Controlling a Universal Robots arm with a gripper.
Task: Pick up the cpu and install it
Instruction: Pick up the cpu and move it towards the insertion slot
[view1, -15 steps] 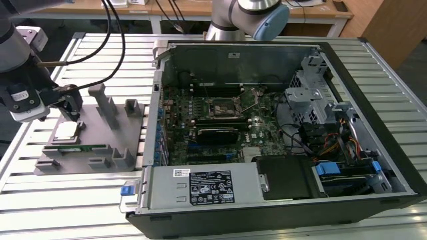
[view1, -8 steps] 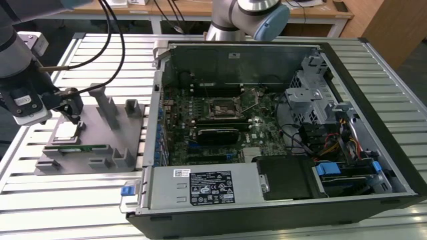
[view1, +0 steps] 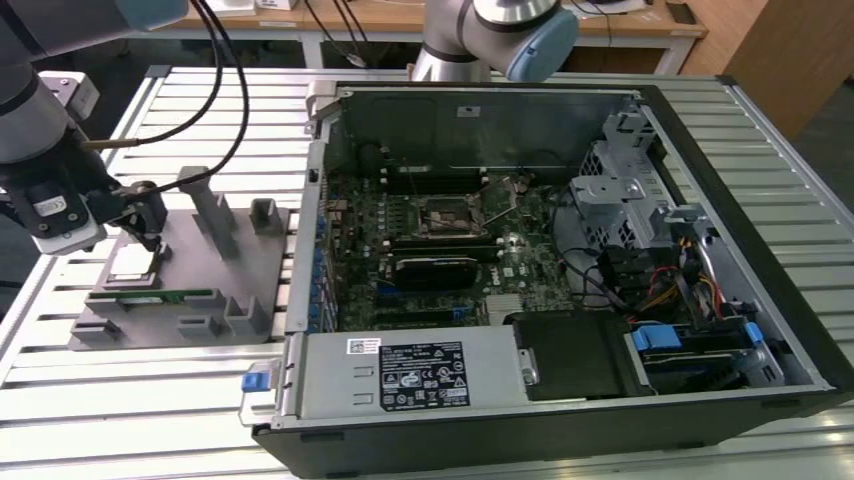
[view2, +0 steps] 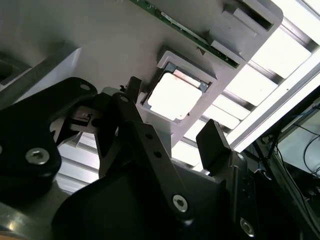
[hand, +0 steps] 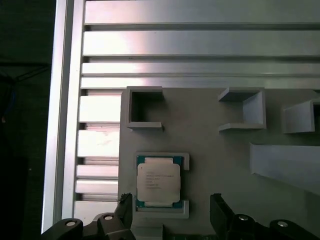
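The cpu (view1: 131, 262) (view2: 175, 95) (hand: 158, 182), a small silvery square chip with a thin rim, lies flat in its nest on the grey fixture plate (view1: 200, 272) at the exterior view's left. My gripper (view1: 147, 236) (view2: 172, 116) (hand: 171, 209) hangs just above it and is open. In both wrist views one black fingertip (view2: 132, 91) (hand: 125, 204) stands on one side of the chip and the other fingertip (view2: 215, 139) (hand: 218, 204) on the opposite side, apart from it. The motherboard's socket (view1: 447, 215) sits in the open computer case.
Upright grey posts (view1: 214, 210) rise from the fixture plate beside my gripper. A long green memory stick (view1: 154, 296) lies along the plate's front. The open black computer case (view1: 561, 400) fills the exterior view's right. All rests on a slatted aluminium table (view1: 134, 420).
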